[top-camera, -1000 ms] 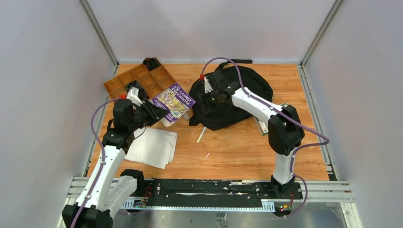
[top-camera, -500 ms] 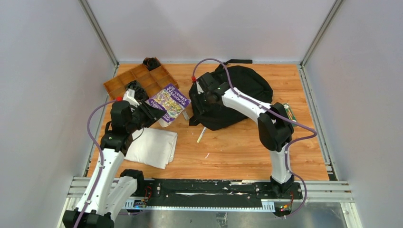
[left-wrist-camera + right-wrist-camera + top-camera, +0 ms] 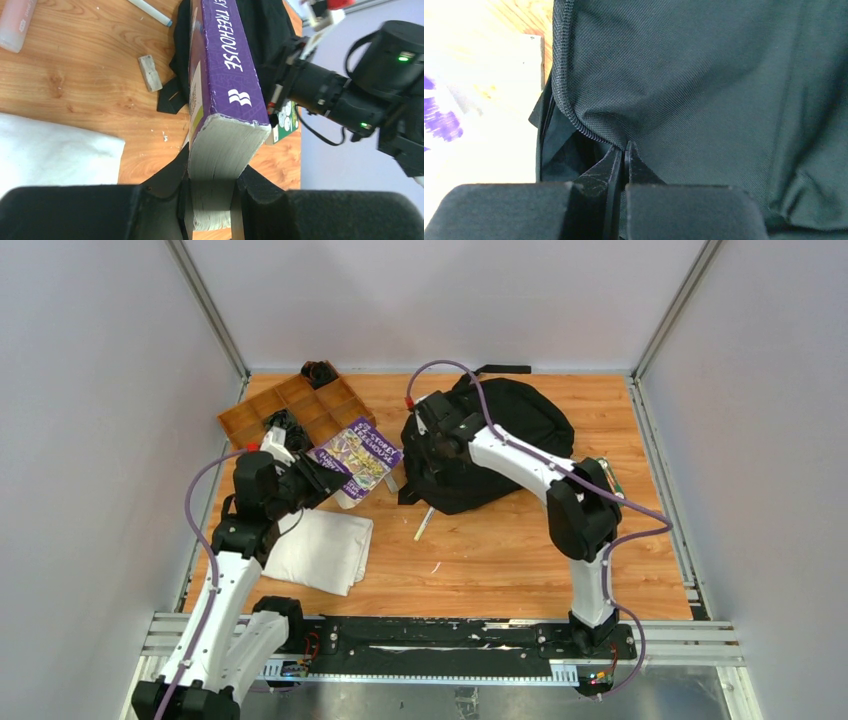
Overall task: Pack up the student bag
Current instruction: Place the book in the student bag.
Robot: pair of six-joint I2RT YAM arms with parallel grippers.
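Observation:
The student bag (image 3: pixel 510 440), a soft black backpack, lies at the back middle of the table. My right gripper (image 3: pixel 426 452) is at its left edge. In the right wrist view the gripper (image 3: pixel 624 149) is shut, pinching the fabric by the zipper teeth (image 3: pixel 569 112) of the bag (image 3: pixel 724 90), beside a dark gap into the bag. My left gripper (image 3: pixel 318 476) is shut on a thick purple paperback book (image 3: pixel 358 453), held above the table left of the bag. The left wrist view shows the book (image 3: pixel 225 75) clamped by its page edge in the gripper (image 3: pixel 210 200).
A brown wooden compartment tray (image 3: pixel 300 405) stands at the back left. A folded white cloth (image 3: pixel 322 550) lies near the left arm. A white pen (image 3: pixel 424 524) lies in front of the bag, a green box (image 3: pixel 610 476) on its right, a small wooden block (image 3: pixel 149 73) beside its strap.
My right gripper has slid toward the back of the table and closed on the fabric at the zipper edge. The left gripper still holds the book, shifted slightly left.

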